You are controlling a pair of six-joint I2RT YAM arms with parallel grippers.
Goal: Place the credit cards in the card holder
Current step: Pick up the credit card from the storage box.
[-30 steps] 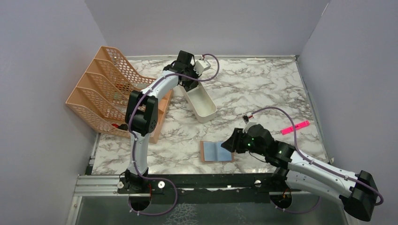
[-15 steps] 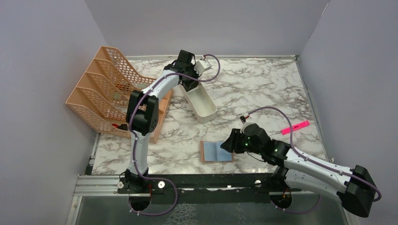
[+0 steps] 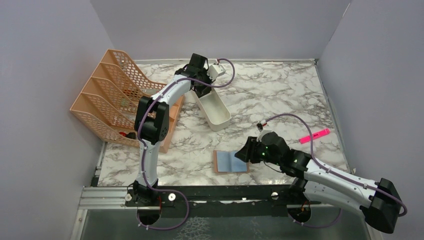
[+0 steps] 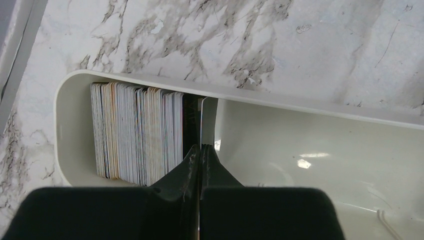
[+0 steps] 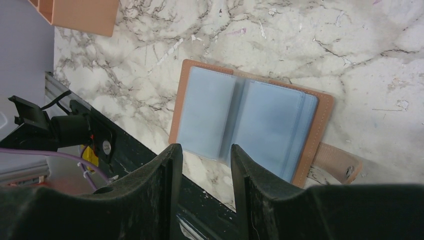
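An orange file rack (image 3: 110, 95) stood at the left of the table (image 3: 280, 95). The white tray (image 3: 212, 107) held upright credit cards (image 4: 140, 132) stacked at one end. The left pincer (image 4: 200, 155) was clenched on the end card (image 4: 209, 122). The card holder (image 3: 231, 161) lay open near the front edge, beneath the released right pincer (image 5: 202, 155). A pink highlighter (image 3: 315, 135) lay at the right.

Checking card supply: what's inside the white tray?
Credit cards stand on edge, packed at one end of the white tray; the visible rest holds no cards. The left pincer is shut on the end card. The near floor under the pincer is hidden.
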